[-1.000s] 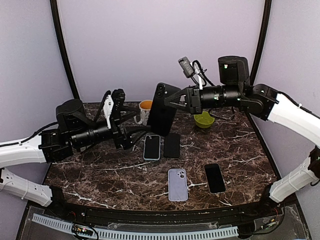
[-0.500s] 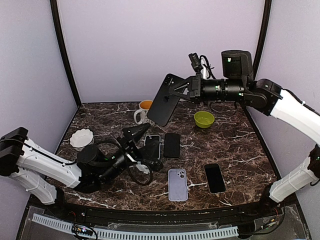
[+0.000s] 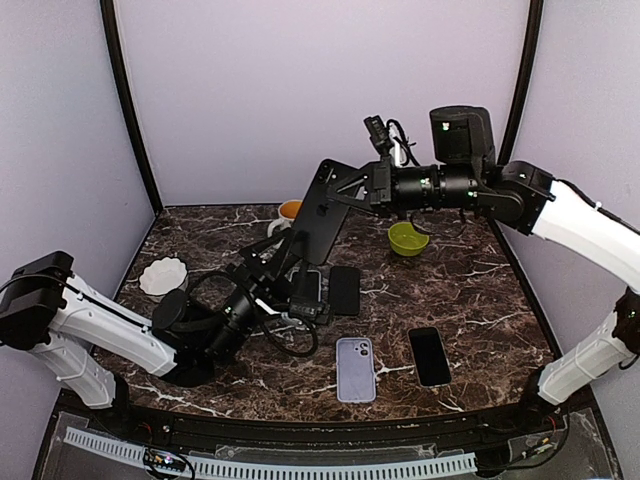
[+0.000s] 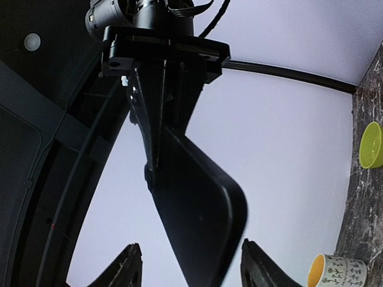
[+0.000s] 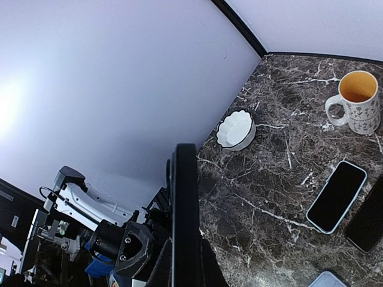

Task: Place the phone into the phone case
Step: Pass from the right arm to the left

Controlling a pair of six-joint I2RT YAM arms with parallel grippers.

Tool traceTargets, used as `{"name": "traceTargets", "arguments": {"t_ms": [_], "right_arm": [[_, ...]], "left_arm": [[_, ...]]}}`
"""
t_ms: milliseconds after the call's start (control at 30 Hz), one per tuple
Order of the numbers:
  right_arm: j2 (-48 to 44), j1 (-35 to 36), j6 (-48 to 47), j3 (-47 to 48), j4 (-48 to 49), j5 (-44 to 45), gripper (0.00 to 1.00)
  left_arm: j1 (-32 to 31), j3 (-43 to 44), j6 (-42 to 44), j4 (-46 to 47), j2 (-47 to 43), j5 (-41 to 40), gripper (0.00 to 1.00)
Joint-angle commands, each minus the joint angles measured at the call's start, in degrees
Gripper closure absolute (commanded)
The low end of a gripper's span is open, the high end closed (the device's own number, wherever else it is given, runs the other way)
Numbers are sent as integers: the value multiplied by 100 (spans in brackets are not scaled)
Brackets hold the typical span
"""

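Note:
My right gripper (image 3: 347,190) (image 5: 185,263) is shut on the top of a black phone, which hangs tilted in the air above the back of the table. My left gripper (image 3: 288,262) (image 4: 191,266) points up at the phone from below and is open. The phone's lower corner (image 4: 200,233) sits between the two fingertips, touching neither. On the marble lie a phone in a light-blue case (image 3: 305,290) (image 5: 336,195), a bare black phone (image 3: 345,290), a lilac case (image 3: 355,368) back up, and another black phone (image 3: 430,355).
A white mug with an orange inside (image 3: 288,212) (image 5: 358,101) stands at the back, partly behind the held phone. A green bowl (image 3: 407,238) (image 4: 372,145) sits back right. A white fluted bowl (image 3: 163,277) (image 5: 235,130) sits at the left.
My left arm dropped low and its gripper swung up under the held phone, with the jaws narrowing. My right gripper tilted the phone.

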Motion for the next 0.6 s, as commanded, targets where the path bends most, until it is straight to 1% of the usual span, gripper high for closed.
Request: {"name": "traceTargets", "arguments": {"t_ms": [0, 33, 67, 100, 167, 200, 233, 267, 300, 333, 367, 400, 433, 467, 500, 567], "right_arm": [[81, 168, 55, 63, 520, -233, 100], [69, 176, 62, 43, 521, -208, 100], [61, 180, 67, 22, 535, -203, 100], [67, 180, 76, 4, 541, -221, 100], [111, 180, 87, -7, 547, -264, 100], [138, 180, 94, -8, 559, -280, 100], [156, 180, 108, -8, 583, -295, 100], [175, 180, 110, -9, 609, -306, 100], [192, 180, 107, 2, 632, -307, 100], [209, 180, 90, 19, 638, -309, 100], [236, 180, 71, 32, 649, -309, 100], [250, 180, 46, 38, 690, -307, 100], [259, 183, 15, 25, 757, -314, 95], [257, 178, -11, -19, 893, -340, 86], [253, 175, -50, -70, 1050, -369, 74], [214, 187, -154, -220, 1465, -416, 48]], "left_arm": [[19, 327, 188, 989, 107, -177, 47], [19, 327, 197, 988, 136, -185, 49], [20, 331, 199, 987, 151, -202, 54], [20, 333, 193, 987, 167, -215, 57], [13, 342, 181, 989, 177, -222, 70], [12, 346, 180, 988, 200, -215, 73], [7, 345, 179, 987, 209, -213, 80], [5, 340, 166, 987, 234, -211, 83], [-4, 333, 159, 987, 248, -215, 89], [-10, 332, 152, 992, 270, -229, 91], [-18, 338, 135, 989, 275, -237, 96], [-26, 364, 56, 990, 264, -254, 98], [-42, 417, -10, 988, 259, -263, 100], [-55, 455, -228, 987, 231, -289, 100], [-71, 556, -367, 987, 207, -307, 100], [-91, 720, -1033, 986, 111, -443, 100]]}}
